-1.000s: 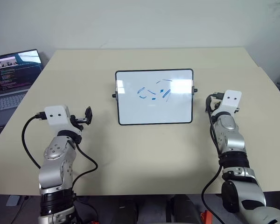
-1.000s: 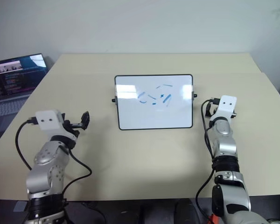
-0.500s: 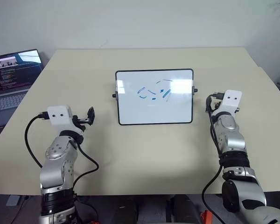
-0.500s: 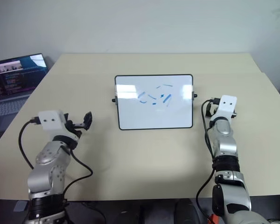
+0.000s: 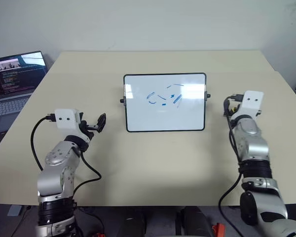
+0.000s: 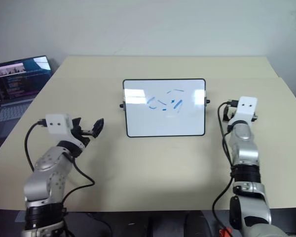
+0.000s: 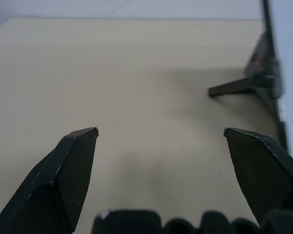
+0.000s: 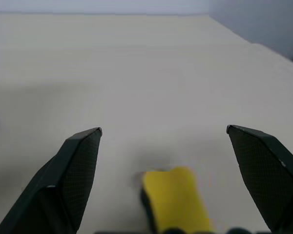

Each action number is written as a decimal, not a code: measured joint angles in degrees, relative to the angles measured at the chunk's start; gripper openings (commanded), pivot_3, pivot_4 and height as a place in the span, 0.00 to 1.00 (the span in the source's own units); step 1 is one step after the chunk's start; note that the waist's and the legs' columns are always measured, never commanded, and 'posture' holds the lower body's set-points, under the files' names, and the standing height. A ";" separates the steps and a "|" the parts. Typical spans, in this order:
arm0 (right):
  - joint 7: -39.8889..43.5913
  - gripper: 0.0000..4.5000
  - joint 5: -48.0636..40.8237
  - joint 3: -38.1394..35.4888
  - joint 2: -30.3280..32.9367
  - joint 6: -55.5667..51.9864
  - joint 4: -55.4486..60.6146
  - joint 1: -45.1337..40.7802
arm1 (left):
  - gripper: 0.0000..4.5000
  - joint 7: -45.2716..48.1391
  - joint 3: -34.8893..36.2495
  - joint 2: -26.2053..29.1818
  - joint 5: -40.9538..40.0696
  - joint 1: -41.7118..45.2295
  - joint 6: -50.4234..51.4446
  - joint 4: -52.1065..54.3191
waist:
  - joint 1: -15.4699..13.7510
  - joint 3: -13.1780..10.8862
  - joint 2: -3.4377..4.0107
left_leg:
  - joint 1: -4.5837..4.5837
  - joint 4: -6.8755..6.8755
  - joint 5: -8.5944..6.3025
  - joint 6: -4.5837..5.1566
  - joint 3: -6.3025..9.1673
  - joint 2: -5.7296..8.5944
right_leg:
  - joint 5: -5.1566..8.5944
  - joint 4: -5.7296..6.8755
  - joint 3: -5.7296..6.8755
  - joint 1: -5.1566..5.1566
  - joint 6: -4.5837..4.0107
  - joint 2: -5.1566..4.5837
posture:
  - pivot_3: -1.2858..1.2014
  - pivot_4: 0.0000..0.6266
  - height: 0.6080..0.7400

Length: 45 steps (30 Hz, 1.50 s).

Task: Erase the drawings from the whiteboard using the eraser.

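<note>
Blue marker drawings (image 5: 164,98), a few short strokes and squiggles, are sitting on the upper middle of the small glossy white whiteboard (image 5: 165,116). That rounded-cornered board, edged by a thin black frame with a small black knob on each side, is standing near the centre of the matte beige table (image 5: 153,158); in the left wrist view its dark frame and a slim black foot are showing edge-on. The bright yellow block eraser (image 8: 176,200) is lying on the smooth tabletop between the right gripper's (image 8: 163,130) matte black, wedge-shaped fingers (image 8: 75,170), which are standing wide apart and not touching it. The left gripper (image 7: 161,130) is hanging just left of the board, its pointed black fingers (image 7: 71,165) spread over bare table. An open laptop (image 5: 12,79) is glowing at the table's far left.
</note>
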State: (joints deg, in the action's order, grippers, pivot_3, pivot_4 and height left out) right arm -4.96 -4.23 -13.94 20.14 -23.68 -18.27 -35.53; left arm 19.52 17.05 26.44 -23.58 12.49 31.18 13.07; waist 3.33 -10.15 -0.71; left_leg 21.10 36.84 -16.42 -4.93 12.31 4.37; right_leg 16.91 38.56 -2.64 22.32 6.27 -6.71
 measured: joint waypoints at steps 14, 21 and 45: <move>16.61 1.00 -3.73 1.64 11.36 -19.05 -7.85 -7.21 | 1.00 18.21 -11.46 12.56 -16.05 11.39 17.55 11.77 | -0.02 -0.11 -0.03 | -0.01 -0.18 -0.01 0.02 -0.11 -0.05 | -0.01 -0.36 -0.03 -0.07 0.01 0.01 | 0.52 0.24 1.00; 17.42 1.00 -3.78 1.63 11.52 -20.93 -7.64 -8.39 | 1.00 15.87 -19.12 4.90 -13.57 17.25 17.08 10.46 | -0.16 -0.11 -0.03 | 0.30 -0.17 -0.01 0.01 -0.10 -0.04 | -0.04 -0.67 0.10 0.01 0.07 -0.02 | 0.52 0.24 1.00; 18.58 1.00 -5.95 -0.34 12.11 -29.33 0.50 -4.95 | 1.00 13.72 -32.67 -10.75 -0.98 26.24 12.34 -1.55 | -0.20 -0.11 -0.03 | 0.55 0.10 -0.01 0.01 -0.11 0.00 | -0.13 -0.61 0.11 0.13 0.17 -0.03 | 0.52 0.24 1.00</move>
State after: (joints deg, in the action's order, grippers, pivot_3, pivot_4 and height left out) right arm 13.62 -10.18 -14.28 32.25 -53.01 -17.77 -40.48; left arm 33.24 -15.61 15.70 -24.57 38.73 43.53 11.52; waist 3.13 -10.26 -0.74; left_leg 21.65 36.94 -16.43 -4.92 12.20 4.37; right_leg 16.78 37.94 -2.53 22.45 6.44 -6.75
